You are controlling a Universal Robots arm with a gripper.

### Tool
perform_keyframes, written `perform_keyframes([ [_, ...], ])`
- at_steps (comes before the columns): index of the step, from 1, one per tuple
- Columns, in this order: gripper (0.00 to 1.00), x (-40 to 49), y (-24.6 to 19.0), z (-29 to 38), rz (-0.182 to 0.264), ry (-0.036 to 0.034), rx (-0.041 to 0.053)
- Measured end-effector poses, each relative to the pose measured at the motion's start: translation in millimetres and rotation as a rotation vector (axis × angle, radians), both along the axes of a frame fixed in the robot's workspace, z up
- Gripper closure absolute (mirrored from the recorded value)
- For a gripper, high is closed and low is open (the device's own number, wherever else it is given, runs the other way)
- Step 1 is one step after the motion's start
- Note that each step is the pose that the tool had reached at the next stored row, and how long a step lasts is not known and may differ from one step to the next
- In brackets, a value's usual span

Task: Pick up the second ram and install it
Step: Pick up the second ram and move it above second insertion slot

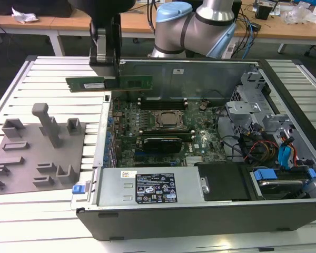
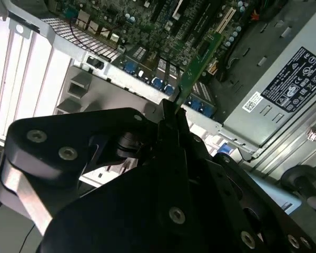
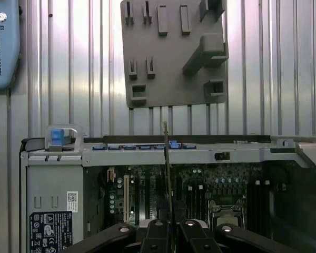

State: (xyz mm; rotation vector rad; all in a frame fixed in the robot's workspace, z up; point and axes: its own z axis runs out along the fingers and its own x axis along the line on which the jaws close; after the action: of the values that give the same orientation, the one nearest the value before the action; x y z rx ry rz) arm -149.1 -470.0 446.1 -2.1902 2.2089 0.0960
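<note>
The second ram (image 1: 134,82), a long thin green board, hangs level in the air above the open computer case's wall on the exterior view's left. My gripper (image 1: 110,74) is shut on it near its middle, coming down from above. In the second wrist view the ram (image 2: 198,64) sticks out past the black fingers (image 2: 171,124) towards the motherboard below. In the first wrist view the ram (image 3: 168,174) shows edge-on as a thin line above the gripper (image 3: 171,227), crossing the case wall.
The open case holds a motherboard (image 1: 163,142) with a CPU socket (image 1: 168,119) and long black slots (image 1: 160,101) beside it. A power supply (image 1: 152,187) lies at the front. A grey tray (image 1: 37,150) with upright blocks sits on the slatted table (image 1: 58,221).
</note>
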Motion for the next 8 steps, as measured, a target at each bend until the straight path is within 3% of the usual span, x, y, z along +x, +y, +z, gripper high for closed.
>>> perform_keyframes([
  [8,0.86,22.8,0.0,-0.1,0.0,0.0,-0.0001],
])
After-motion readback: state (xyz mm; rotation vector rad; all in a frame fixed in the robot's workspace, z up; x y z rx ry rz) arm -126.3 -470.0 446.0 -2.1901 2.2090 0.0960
